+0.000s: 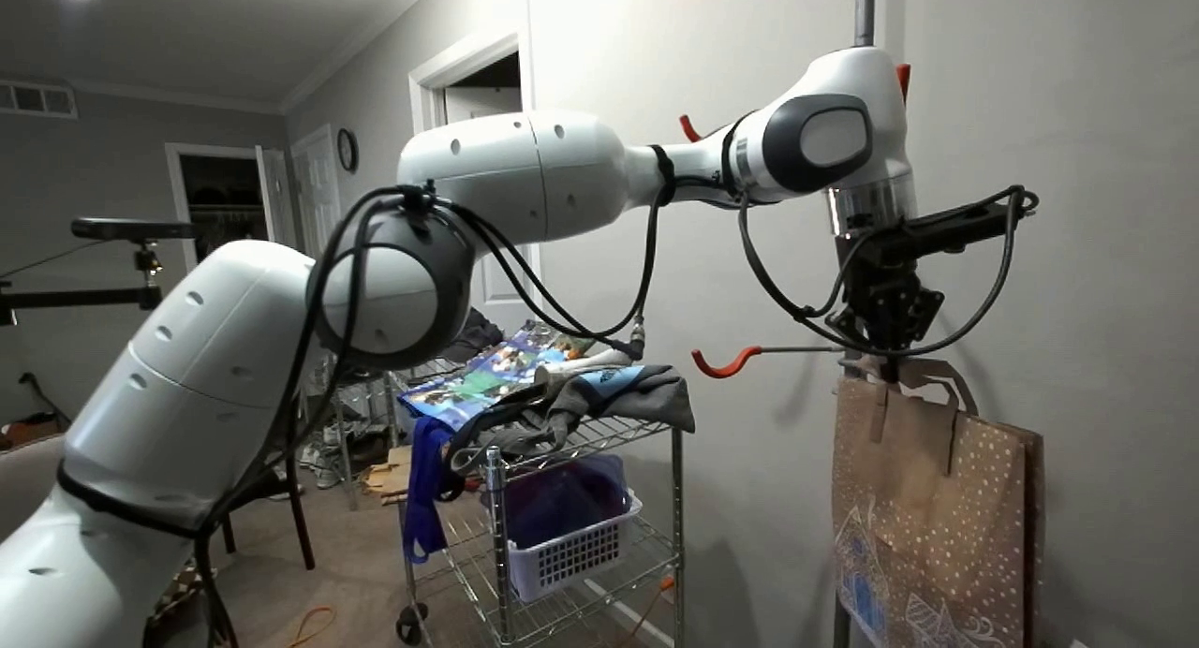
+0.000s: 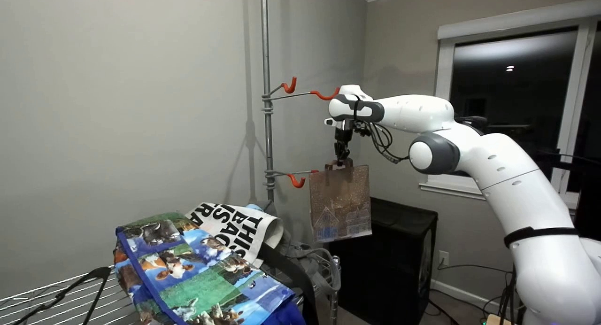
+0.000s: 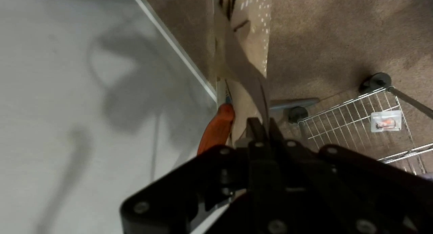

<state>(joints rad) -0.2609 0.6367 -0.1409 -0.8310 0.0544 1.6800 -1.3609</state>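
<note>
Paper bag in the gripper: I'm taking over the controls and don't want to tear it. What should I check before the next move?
1. Gripper shut on the handle of the paper bag: ok, the wrist view shows it pinched between the jaws.
2. Bag hanging below the gripper: ok in both exterior views.
3. Lower red hook clear of the handle: cannot tell; it appears close beside the bag in the wrist view.
4. Arm clear of the upper red hook: cannot tell; they appear right together in an exterior view.
5. Bag clear of the wire cart: ok, a gap shows in an exterior view.
</note>
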